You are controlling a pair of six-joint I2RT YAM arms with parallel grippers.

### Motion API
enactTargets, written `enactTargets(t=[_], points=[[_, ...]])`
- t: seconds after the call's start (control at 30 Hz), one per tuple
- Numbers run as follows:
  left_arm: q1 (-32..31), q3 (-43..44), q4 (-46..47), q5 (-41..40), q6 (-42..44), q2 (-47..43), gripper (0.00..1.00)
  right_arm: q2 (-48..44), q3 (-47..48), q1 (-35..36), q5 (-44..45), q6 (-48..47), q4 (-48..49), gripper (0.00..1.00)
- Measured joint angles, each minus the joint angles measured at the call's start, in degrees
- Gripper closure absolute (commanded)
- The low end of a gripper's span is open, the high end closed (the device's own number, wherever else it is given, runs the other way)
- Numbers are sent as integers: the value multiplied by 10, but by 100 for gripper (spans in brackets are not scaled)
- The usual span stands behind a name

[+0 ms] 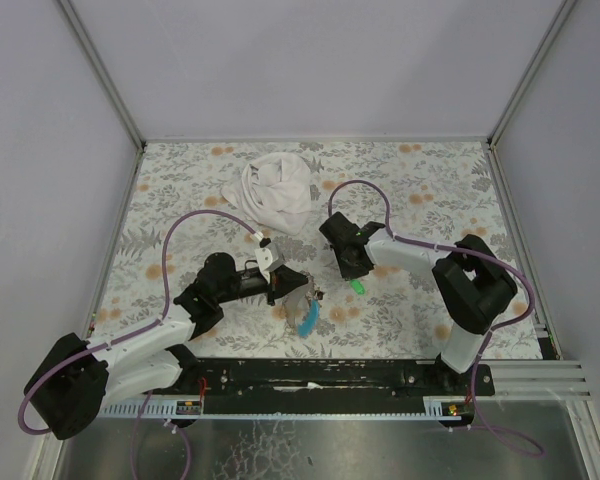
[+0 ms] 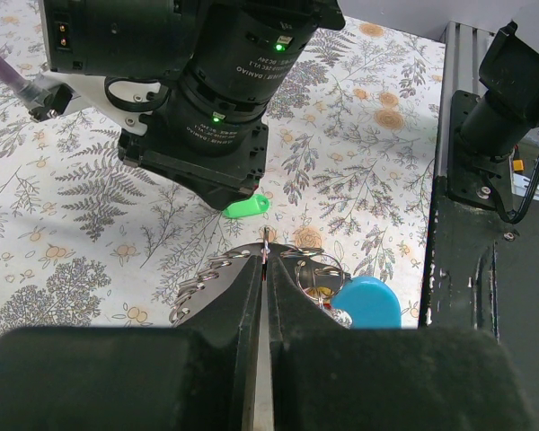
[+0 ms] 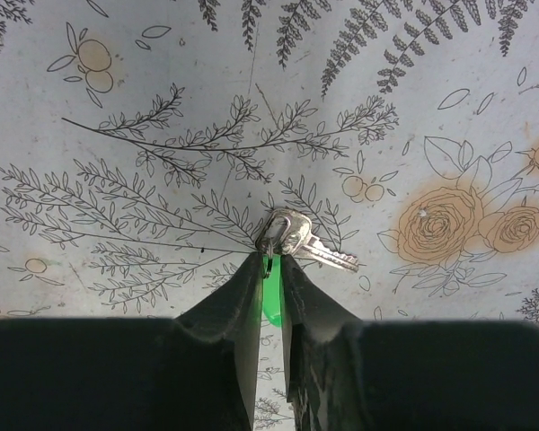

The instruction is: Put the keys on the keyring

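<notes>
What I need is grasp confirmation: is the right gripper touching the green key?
Not touching yet. The right wrist view shows the green key's plastic head below the fingertips of the right gripper, with the fingers still slightly open.

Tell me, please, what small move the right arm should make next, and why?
Probably close the fingers on the green key: the right gripper does not yet pinch it, blade lying flat, and the left gripper holds the ring ready.
</notes>
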Motion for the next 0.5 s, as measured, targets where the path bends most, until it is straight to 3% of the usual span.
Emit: enactTargets(t=[0.17, 0.33, 0.5], points=[[0, 0, 0, 0, 0, 1, 100, 3, 2, 0, 0, 0, -2, 86], [0, 0, 0, 0, 0, 1, 100, 3, 2, 0, 0, 0, -4, 99], [0, 0, 0, 0, 0, 1, 100, 3, 2, 0, 0, -4, -4, 100]])
